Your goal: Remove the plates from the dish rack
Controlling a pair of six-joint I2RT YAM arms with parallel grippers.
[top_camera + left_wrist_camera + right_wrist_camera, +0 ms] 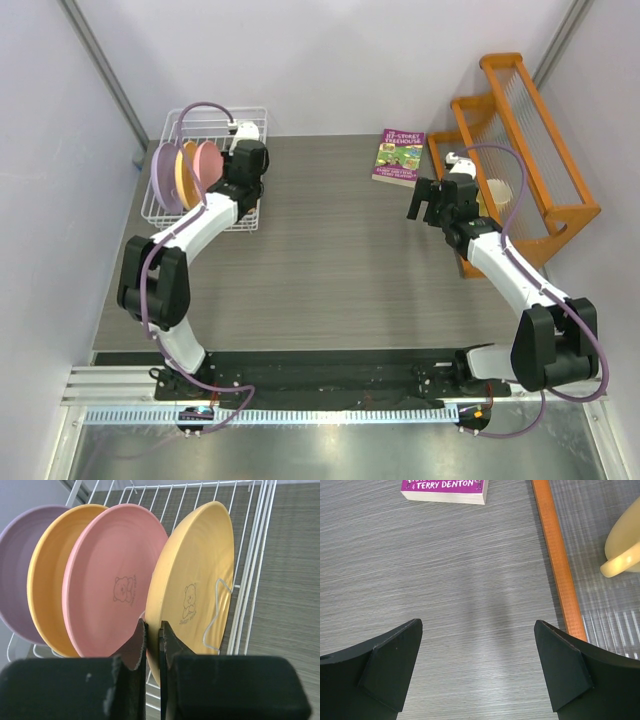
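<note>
The outermost yellow plate (192, 580) in the dish rack (160, 212) is pinched by the left gripper (153, 626); the right gripper (478, 625) is held wide open.

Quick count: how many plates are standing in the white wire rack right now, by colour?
Lilac plate: 1
Pink plate: 1
Orange-yellow plates: 2
Total: 4 plates, all on edge in the dish rack

The left gripper (153, 630) hides the lower rim of the front yellow plate (200, 570); the book (445, 490) and mug (625, 540) run off the right wrist picture.
</note>
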